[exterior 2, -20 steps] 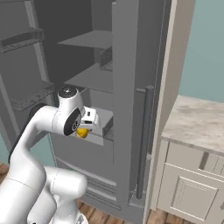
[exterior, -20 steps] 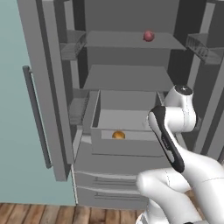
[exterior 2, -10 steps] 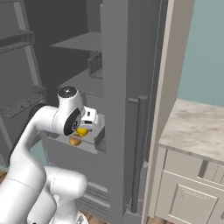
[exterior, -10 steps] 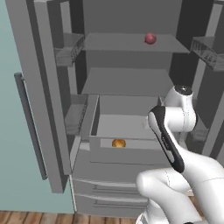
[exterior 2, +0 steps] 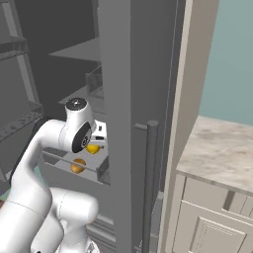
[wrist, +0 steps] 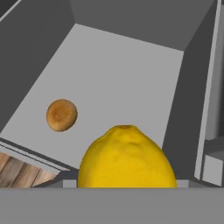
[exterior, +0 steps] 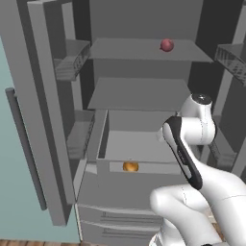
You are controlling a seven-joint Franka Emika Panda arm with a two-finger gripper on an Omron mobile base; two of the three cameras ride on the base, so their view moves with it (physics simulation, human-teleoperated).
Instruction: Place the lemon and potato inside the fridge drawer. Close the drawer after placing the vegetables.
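The tool is clenching the lemon, carrying it above the open fridge drawer. In the hand view the yellow fruit is sitting right at the tool, close to the drawer's near wall and toward its right side, with the drawer floor lying open beyond it. In the right base view the lemon is showing just beside the white wrist, over the drawer's rim.

The potato is already resting on the drawer floor, near the front panel and to the left of the lemon, well apart from it. From the left base view the potato is peeking just behind the flat front panel.

What could go wrong from here:

- The lemon is hanging close to the near right corner. If the tool lets go there, the fruit may be striking the rim or the side wall and bouncing out onto the floor in front of the fridge.
- A drop from height may be sending the lemon rolling into the potato, harmless in itself.
- Closing is the riskier step. The arm is reaching into the drawer space, so pushing the front panel before lifting clear would be jamming the wrist against the shelf just above.
- The dark red ball on the upper shelf is lying far above the work and seems safe.
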